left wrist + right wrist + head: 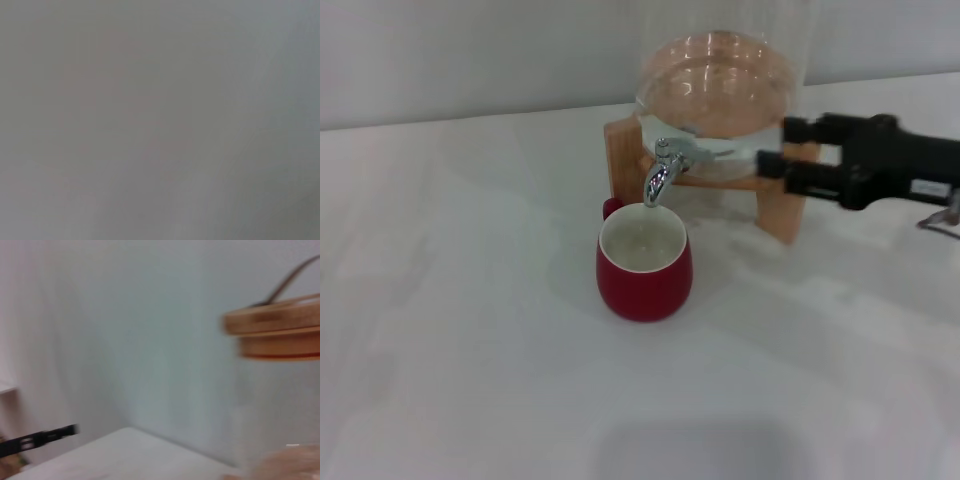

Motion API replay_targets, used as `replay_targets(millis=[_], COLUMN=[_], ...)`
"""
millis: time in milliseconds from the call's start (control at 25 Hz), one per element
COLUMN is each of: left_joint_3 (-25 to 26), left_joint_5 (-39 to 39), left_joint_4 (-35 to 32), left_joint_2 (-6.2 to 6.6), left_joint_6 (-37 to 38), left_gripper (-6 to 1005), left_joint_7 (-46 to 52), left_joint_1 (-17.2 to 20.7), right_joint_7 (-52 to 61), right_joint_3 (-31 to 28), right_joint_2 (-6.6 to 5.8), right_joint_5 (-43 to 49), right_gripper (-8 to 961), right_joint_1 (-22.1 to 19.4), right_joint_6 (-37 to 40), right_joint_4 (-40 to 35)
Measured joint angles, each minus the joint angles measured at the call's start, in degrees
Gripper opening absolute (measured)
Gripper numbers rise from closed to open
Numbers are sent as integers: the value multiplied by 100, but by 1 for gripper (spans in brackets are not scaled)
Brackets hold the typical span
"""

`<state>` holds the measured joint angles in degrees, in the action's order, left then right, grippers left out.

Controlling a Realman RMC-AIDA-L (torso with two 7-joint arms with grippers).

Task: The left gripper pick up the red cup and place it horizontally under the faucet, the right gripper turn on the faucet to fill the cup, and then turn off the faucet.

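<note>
White tabletop and a pale wall frame your scene, and on that table (470, 350) the cup (644, 263) stands upright right under the faucet (662, 172), its white inside open to the spout and its handle turned toward the wooden stand (620, 160). No stream shows between spout and cup, and you cannot tell how full the cup is. Your right gripper (775, 148) reaches in from the right at lever height, its two black fingers spread with a clear gap and nothing between them, tips just beside the jar (720, 95) and short of the lever. Your left gripper is not in the head view, and its wrist camera shows only plain grey, so you cannot tell how it stands. The main risk is the approach: the fingers run close along the glass and the stand's front leg, so a push that misses the lever may shove the jar, shifting the spout off the cup and spilling water on the table. The lever is small and shiny, so a loose pinch could slip. Opening it too long would overfill the squat cup.
</note>
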<state>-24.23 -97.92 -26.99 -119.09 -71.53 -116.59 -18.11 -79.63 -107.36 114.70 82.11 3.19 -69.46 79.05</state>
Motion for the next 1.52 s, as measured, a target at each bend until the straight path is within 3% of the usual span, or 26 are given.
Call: replay_targets(millis=[520, 1000, 1280, 1520], left_joint_3=[-2, 16, 36, 41], left_joint_5=[9, -19, -28, -382], left_joint_4=[-9, -13, -178, -431], left_joint_2=[0, 0, -7, -16], left_joint_6=[-116, -645, -1305, -1943], left_gripper=[857, 857, 857, 857], left_joint_7=[66, 111, 65, 98], left_joint_1=[175, 485, 762, 1045], right_joint_7=[-58, -477, -515, -585], right_joint_3=[-1612, -1804, -2462, -2500], right_joint_2=[17, 8, 2, 0], right_joint_5=[366, 556, 229, 226], right_gripper=[632, 632, 632, 632], right_joint_1=[4, 222, 551, 524], right_joint_6=[318, 1982, 1958, 1847], right_joint_4=[-251, -867, -2001, -2084])
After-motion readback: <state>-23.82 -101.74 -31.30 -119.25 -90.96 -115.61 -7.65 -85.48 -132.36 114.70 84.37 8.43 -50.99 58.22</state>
